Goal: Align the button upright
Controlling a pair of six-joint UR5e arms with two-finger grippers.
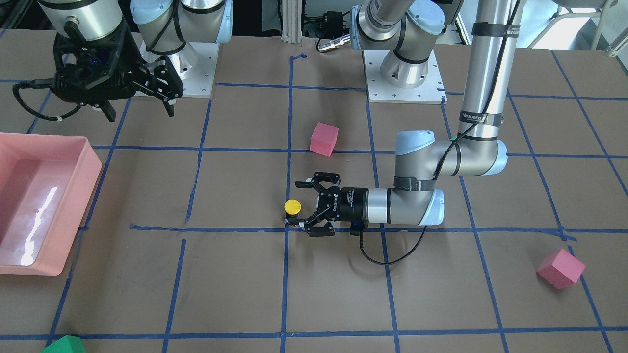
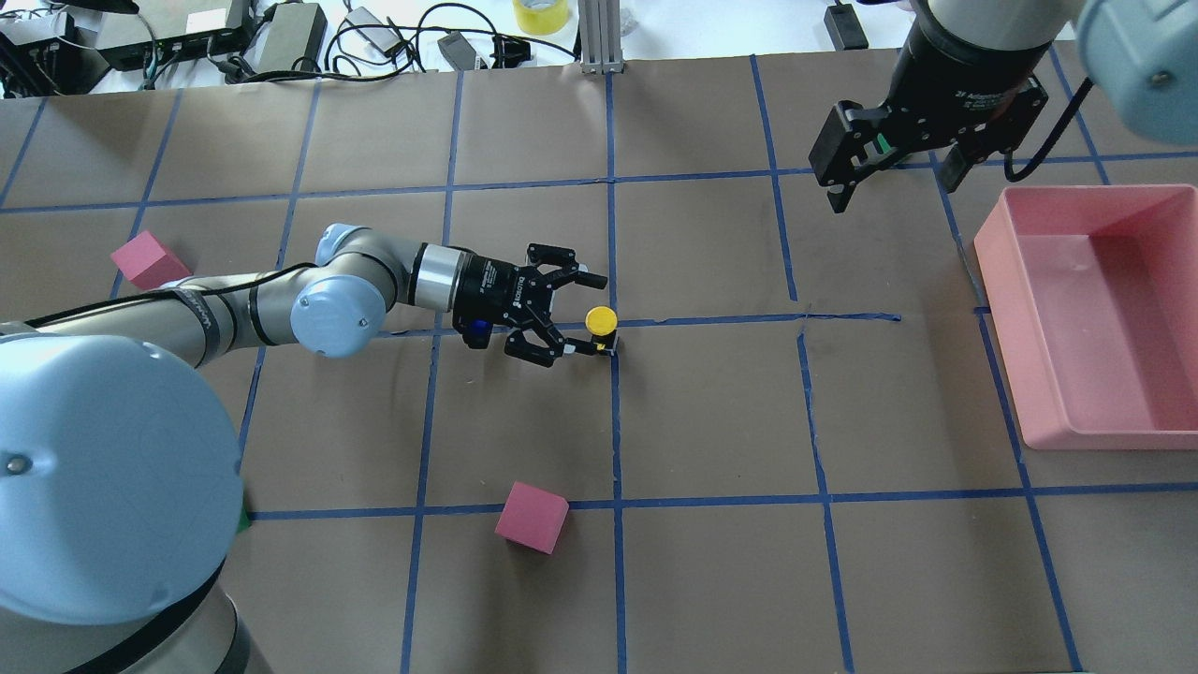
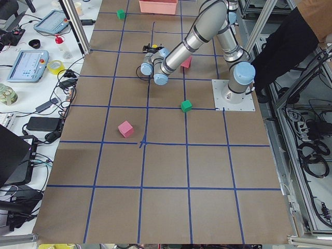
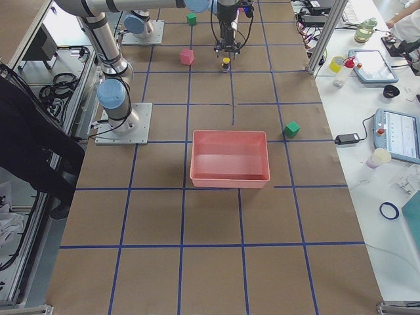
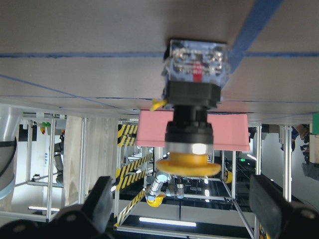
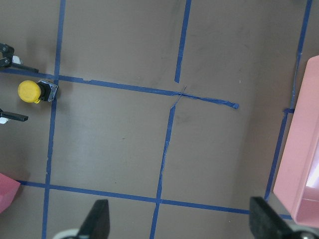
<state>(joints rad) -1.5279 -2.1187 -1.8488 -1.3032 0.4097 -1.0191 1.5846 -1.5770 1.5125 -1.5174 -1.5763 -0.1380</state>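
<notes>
The button [image 1: 293, 207] stands on its whitish contact block with the yellow cap up, on a blue tape crossing at mid table. It also shows in the overhead view [image 2: 601, 322] and in the right wrist view [image 6: 31, 91]. My left gripper [image 1: 294, 204] lies low and horizontal, open, with one finger on each side of the button and not touching it. In the left wrist view the button [image 5: 194, 109] stands between the spread fingers [image 5: 102, 199]. My right gripper [image 2: 894, 185] is open and empty, held high near the pink bin.
A pink bin [image 2: 1001, 281] sits at the table's right side, on the left in the front-facing view [image 1: 73, 162]. Pink cubes lie near my base [image 2: 532, 517] and at the far left [image 2: 148, 261]. A green cube [image 1: 64, 344] lies at the far edge.
</notes>
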